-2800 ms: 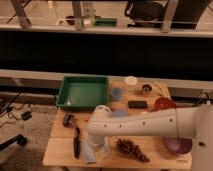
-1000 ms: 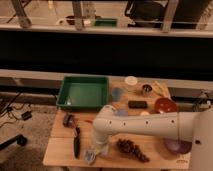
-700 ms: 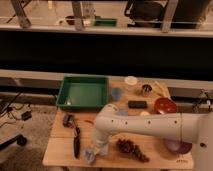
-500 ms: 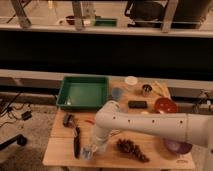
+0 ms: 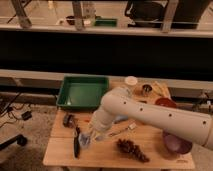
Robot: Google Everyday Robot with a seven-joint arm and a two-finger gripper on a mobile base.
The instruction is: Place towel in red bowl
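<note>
The towel [image 5: 84, 141] is a small grey-blue cloth held up over the front left of the wooden table [image 5: 105, 155], mostly covered by my gripper [image 5: 88, 138]. The gripper points down and is right at the towel. My white arm [image 5: 145, 116] reaches in from the right across the table's middle. The red bowl [image 5: 165, 103] sits at the back right, partly hidden behind the arm and well away from the gripper.
A green tray [image 5: 83, 93] stands at the back left. A black brush [image 5: 76, 145] lies just left of the towel. A brown bumpy cluster [image 5: 132, 149] lies at the front middle. A purple bowl [image 5: 175, 145] sits front right. A white cup [image 5: 131, 80] and a metal can [image 5: 146, 90] stand at the back.
My arm has moved up, and the gripper has lifted the towel. The towel has risen at the front left.
</note>
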